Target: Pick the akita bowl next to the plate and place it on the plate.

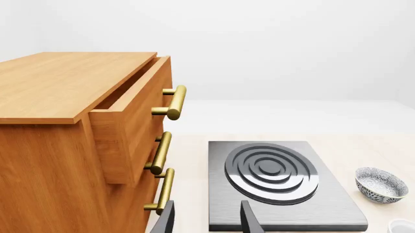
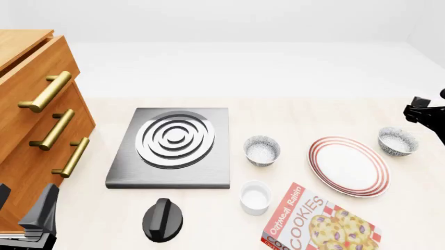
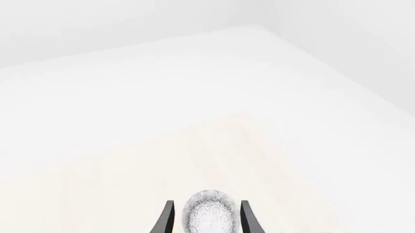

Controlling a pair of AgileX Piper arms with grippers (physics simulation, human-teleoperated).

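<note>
While speckled round akita bowl (image 2: 397, 141) sits beside flat red-ringed plate (image 2: 348, 165).

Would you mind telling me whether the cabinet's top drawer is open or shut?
Open, partly: the top drawer juts out past the cabinet front, showing a dark gap under the cabinet top.

"Oatmeal Raisin COOKIES" on box (image 2: 316, 226)

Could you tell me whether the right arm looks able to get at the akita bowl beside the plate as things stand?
Probably yes: the right gripper hangs open above the akita bowl, just right of the plate, and nothing lies between them.
</note>
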